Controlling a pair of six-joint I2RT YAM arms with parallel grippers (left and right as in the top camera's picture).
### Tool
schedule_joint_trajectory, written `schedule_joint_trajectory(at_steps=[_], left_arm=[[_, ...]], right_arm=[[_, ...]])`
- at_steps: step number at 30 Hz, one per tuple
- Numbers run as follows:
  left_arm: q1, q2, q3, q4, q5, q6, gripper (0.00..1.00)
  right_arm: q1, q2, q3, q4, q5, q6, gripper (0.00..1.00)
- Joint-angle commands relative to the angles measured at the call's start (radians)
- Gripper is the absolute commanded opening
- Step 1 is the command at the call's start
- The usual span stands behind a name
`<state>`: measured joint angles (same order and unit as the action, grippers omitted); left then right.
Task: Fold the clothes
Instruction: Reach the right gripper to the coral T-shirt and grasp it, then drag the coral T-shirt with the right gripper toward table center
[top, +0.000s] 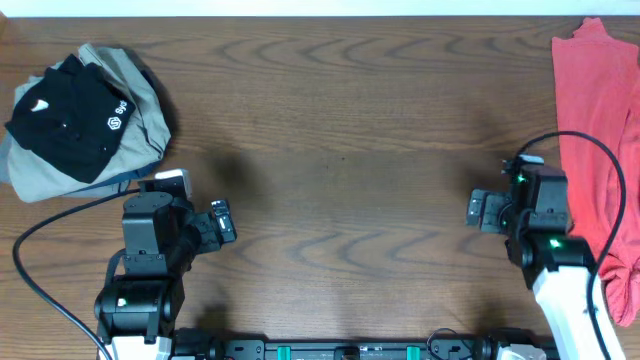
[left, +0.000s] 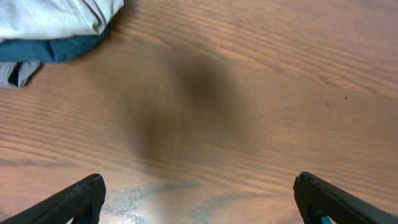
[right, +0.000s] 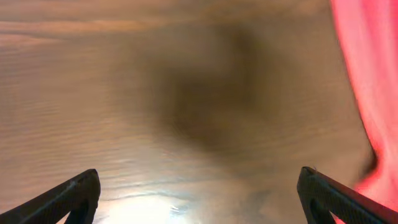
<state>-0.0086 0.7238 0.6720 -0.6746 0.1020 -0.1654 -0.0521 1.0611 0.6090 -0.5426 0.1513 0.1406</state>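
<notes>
The coral-red T-shirt (top: 606, 120) lies crumpled along the table's right edge, stretching from the far side to the near right. Its print is hidden. It also shows as a red strip at the right of the right wrist view (right: 367, 68). My right gripper (top: 478, 210) is open and empty over bare wood, just left of the shirt; in its wrist view (right: 198, 196) both fingers are wide apart. My left gripper (top: 222, 222) is open and empty at the near left, over bare table (left: 198, 199).
A black garment with white logos (top: 70, 115) lies on a khaki-grey garment (top: 130, 100) at the far left corner; their edge shows in the left wrist view (left: 56, 25). Black cables trail from both arms. Bare wood table (top: 340, 150) lies between the grippers.
</notes>
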Motion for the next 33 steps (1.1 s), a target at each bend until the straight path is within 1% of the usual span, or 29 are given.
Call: schedule_joint_trajectory(at_steps=[1, 6, 9, 11, 12, 13, 14, 16, 18, 19, 20, 22, 23, 24, 26, 28, 30, 32, 33], left_arm=[[0.002, -0.001, 0.029, -0.003, 0.007, -0.012, 0.98], [0.003, -0.001, 0.029, -0.002, 0.006, -0.012, 0.98], [0.003, 0.000, 0.029, -0.002, 0.006, -0.012, 0.98], [0.003, 0.000, 0.029, -0.002, 0.006, -0.012, 0.98], [0.003, 0.000, 0.029, -0.002, 0.006, -0.012, 0.98], [0.003, 0.000, 0.029, -0.002, 0.006, -0.012, 0.98], [0.003, 0.000, 0.029, -0.002, 0.006, -0.012, 0.98], [0.003, 0.000, 0.029, -0.002, 0.006, -0.012, 0.98], [0.003, 0.000, 0.029, -0.002, 0.006, -0.012, 0.98], [0.003, 0.000, 0.029, -0.002, 0.006, -0.012, 0.98], [0.003, 0.000, 0.029, -0.002, 0.006, -0.012, 0.98], [0.003, 0.000, 0.029, -0.002, 0.006, -0.012, 0.98], [0.003, 0.000, 0.029, -0.002, 0.006, -0.012, 0.98], [0.003, 0.000, 0.029, -0.002, 0.006, -0.012, 0.98], [0.003, 0.000, 0.029, -0.002, 0.006, -0.012, 0.98], [0.003, 0.000, 0.029, -0.001, 0.006, -0.012, 0.98], [0.003, 0.000, 0.029, 0.006, 0.006, -0.012, 0.98], [0.003, 0.000, 0.029, 0.018, 0.006, -0.012, 0.98], [0.003, 0.000, 0.029, 0.026, 0.006, -0.012, 0.98]], right_arm=[[-0.076, 0.079, 0.015, -0.035, 0.242, 0.225, 0.99], [-0.220, 0.222, 0.015, -0.074, 0.249, 0.297, 0.99], [-0.288, 0.289, 0.015, -0.084, 0.249, 0.304, 0.98], [-0.327, 0.332, 0.015, -0.082, 0.249, 0.304, 0.94], [-0.341, 0.346, 0.015, -0.082, 0.249, 0.304, 0.88], [-0.356, 0.362, 0.015, -0.083, 0.249, 0.304, 0.78], [-0.373, 0.380, 0.015, -0.083, 0.249, 0.304, 0.70], [-0.396, 0.404, 0.015, -0.077, 0.249, 0.305, 0.61], [-0.417, 0.431, 0.015, -0.074, 0.249, 0.304, 0.48], [-0.425, 0.445, 0.015, -0.074, 0.249, 0.304, 0.37], [-0.431, 0.459, 0.015, -0.075, 0.244, 0.304, 0.19], [-0.435, 0.473, 0.015, -0.074, 0.224, 0.304, 0.01], [-0.435, 0.474, 0.015, -0.071, 0.193, 0.301, 0.01], [-0.433, 0.473, 0.017, -0.068, 0.134, 0.268, 0.01], [-0.425, 0.466, 0.020, -0.053, -0.061, 0.135, 0.01], [-0.395, 0.452, 0.020, -0.027, -0.349, -0.030, 0.01], [-0.327, 0.435, 0.023, -0.005, -0.568, -0.132, 0.01], [-0.225, 0.416, 0.032, 0.004, -0.726, -0.212, 0.01], [-0.157, 0.407, 0.037, 0.021, -0.787, -0.225, 0.01]])
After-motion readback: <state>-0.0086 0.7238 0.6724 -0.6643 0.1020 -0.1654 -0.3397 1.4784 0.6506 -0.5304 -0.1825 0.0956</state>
